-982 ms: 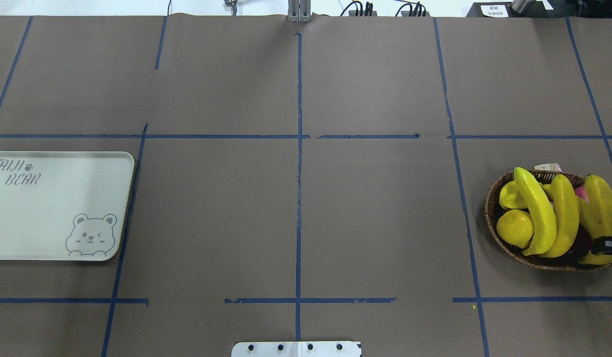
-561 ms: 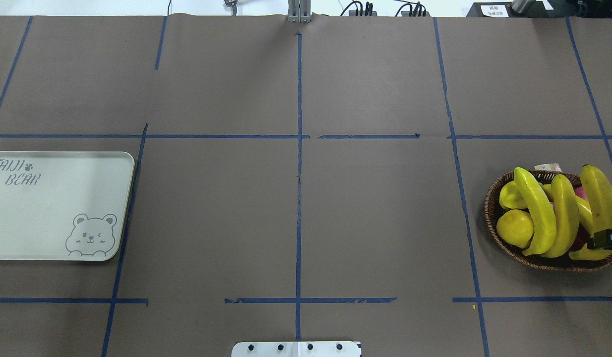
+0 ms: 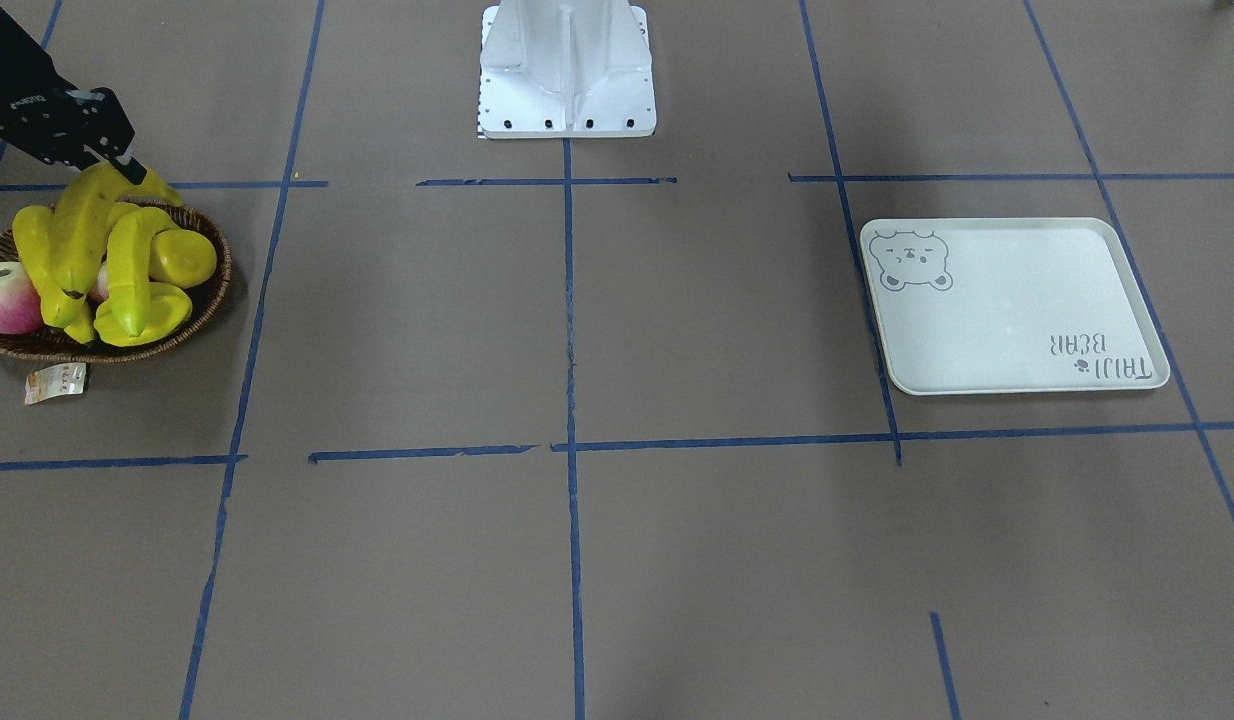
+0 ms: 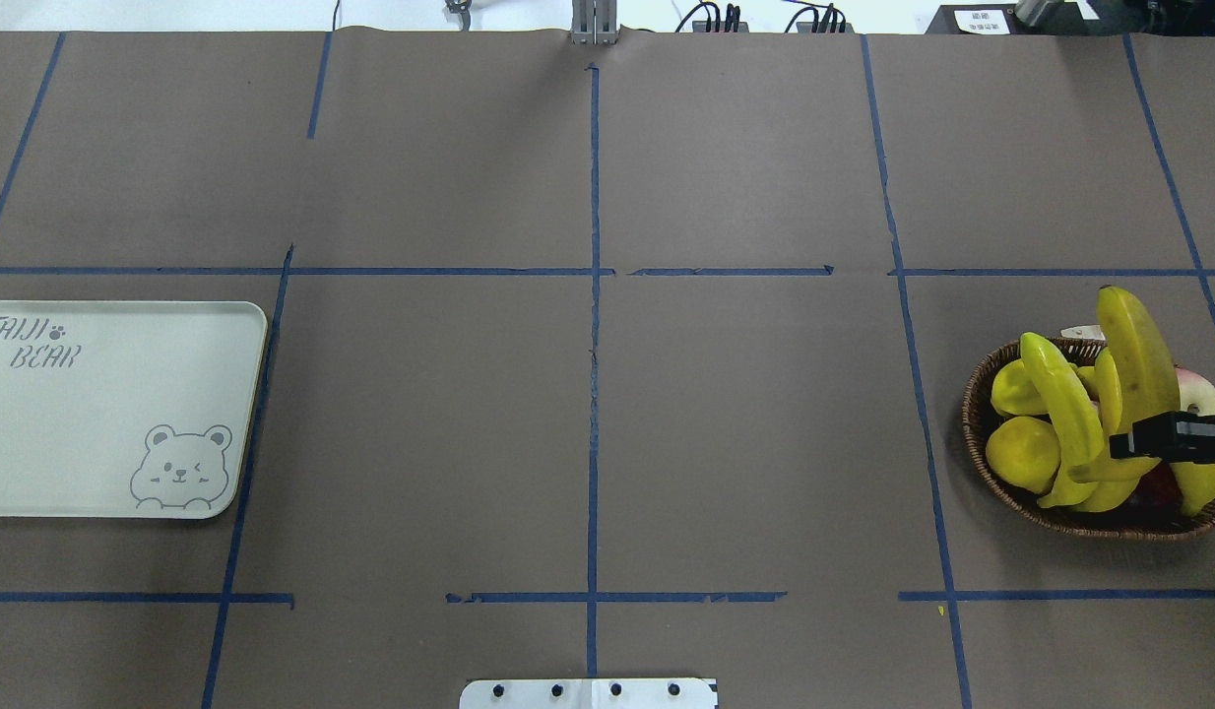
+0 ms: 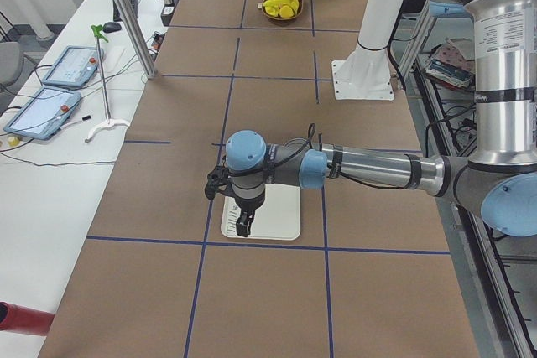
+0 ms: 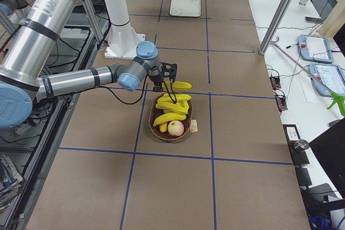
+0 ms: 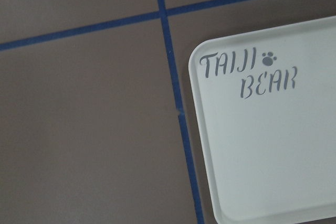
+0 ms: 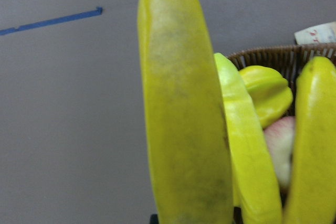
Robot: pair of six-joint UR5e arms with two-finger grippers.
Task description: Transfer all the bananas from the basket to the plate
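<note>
Overhead exterior: rt pincer clamps glossy curved banana (woven wicker basket below).

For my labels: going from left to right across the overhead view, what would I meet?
plate → white base plate at the near edge → basket of fruit, where the right gripper holds a banana.
</note>
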